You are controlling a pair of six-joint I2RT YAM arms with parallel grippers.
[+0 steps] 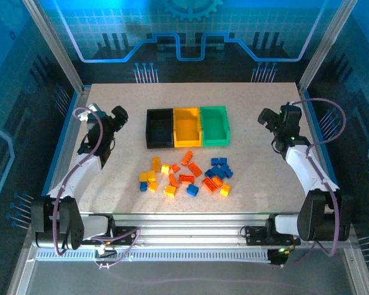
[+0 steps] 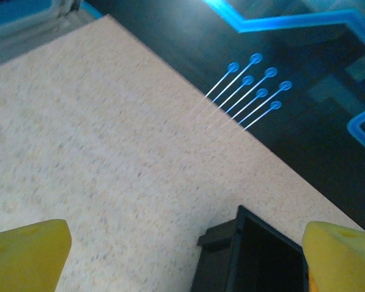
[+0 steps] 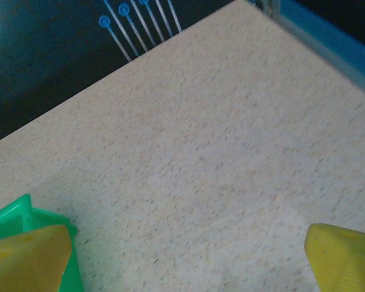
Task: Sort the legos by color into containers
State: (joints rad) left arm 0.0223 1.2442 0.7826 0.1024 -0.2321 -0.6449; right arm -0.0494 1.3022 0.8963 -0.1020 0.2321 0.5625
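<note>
Three bins stand in a row at mid-table: black [image 1: 159, 128], yellow [image 1: 187, 126] and green [image 1: 214, 125]. In front of them lies a loose scatter of several orange, yellow and blue legos [image 1: 186, 176]. My left gripper [image 1: 118, 118] hovers left of the black bin, open and empty; its yellow fingers [image 2: 25, 254] frame a corner of the black bin [image 2: 261, 255]. My right gripper [image 1: 267, 117] hangs right of the green bin, open and empty, with yellow fingertips [image 3: 344, 258] wide apart and a corner of the green bin [image 3: 24, 219] at the lower left.
The speckled table [image 1: 111, 184] is bordered by metal frame rails, with a dark blue-lit wall behind its far edge [image 2: 188, 85]. Bare tabletop lies to the left, right and behind the bins.
</note>
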